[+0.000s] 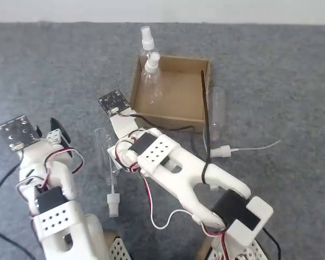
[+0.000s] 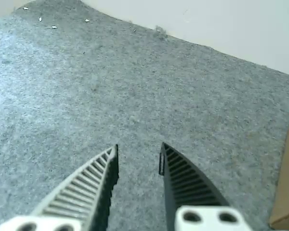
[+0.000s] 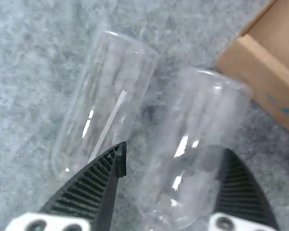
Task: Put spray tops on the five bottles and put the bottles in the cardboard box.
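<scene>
Two clear bottles lie side by side on the grey carpet. My right gripper (image 3: 174, 150) is open, its jaws either side of one bottle (image 3: 192, 139); the other bottle (image 3: 103, 96) lies just outside one finger. From above, a white spray top (image 1: 114, 203) lies loose at that second bottle's near end, and the right gripper (image 1: 121, 127) is left of the cardboard box (image 1: 176, 116). A capped bottle (image 1: 151, 81) stands in the box. My left gripper (image 2: 138, 147) is open over bare carpet, at the near left (image 1: 53, 130).
Another capped bottle (image 1: 146, 40) stands in the back left corner of the box. A bottle (image 1: 216, 111) lies right of the box, with a spray top and its tube (image 1: 223, 151) at its near end. The right arm's black cable crosses the box. A box corner (image 3: 260, 62) is close to the right gripper.
</scene>
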Motion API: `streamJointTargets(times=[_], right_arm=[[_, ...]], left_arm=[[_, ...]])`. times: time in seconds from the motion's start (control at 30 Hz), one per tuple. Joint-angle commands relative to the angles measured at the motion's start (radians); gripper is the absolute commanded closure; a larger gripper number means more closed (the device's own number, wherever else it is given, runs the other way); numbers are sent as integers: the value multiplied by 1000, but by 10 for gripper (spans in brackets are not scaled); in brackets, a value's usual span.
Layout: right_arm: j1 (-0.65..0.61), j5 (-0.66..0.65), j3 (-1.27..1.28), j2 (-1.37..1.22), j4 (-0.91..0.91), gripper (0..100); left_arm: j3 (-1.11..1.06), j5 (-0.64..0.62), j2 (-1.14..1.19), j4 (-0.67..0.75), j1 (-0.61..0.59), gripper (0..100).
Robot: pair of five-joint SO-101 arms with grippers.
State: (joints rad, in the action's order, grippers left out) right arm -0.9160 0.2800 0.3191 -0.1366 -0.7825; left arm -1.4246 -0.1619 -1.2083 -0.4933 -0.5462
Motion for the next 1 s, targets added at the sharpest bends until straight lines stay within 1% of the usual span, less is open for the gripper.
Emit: streamJointTargets(times=[0.0, 0.27, 0.47, 0.57, 0.73, 0.87, 0.97], right_arm=[[27, 3, -78, -10, 12, 789], [28, 3, -114, -82, -2, 791], [28, 3, -199, -82, -163, 793], [38, 3, -227, -82, -213, 793], [56, 2, -232, -81, -216, 794], [48, -44, -227, -93, -214, 794], [54, -51, -227, -93, -214, 799]], left_arm=[[5, -8, -14, 26, -3, 866], [5, -8, -14, 26, -2, 866], [5, -8, -14, 26, -2, 866], [5, -6, -14, 26, -2, 866], [5, -6, -14, 26, -2, 866], [5, -6, -14, 26, -2, 866], [5, -6, -14, 26, -2, 866]])
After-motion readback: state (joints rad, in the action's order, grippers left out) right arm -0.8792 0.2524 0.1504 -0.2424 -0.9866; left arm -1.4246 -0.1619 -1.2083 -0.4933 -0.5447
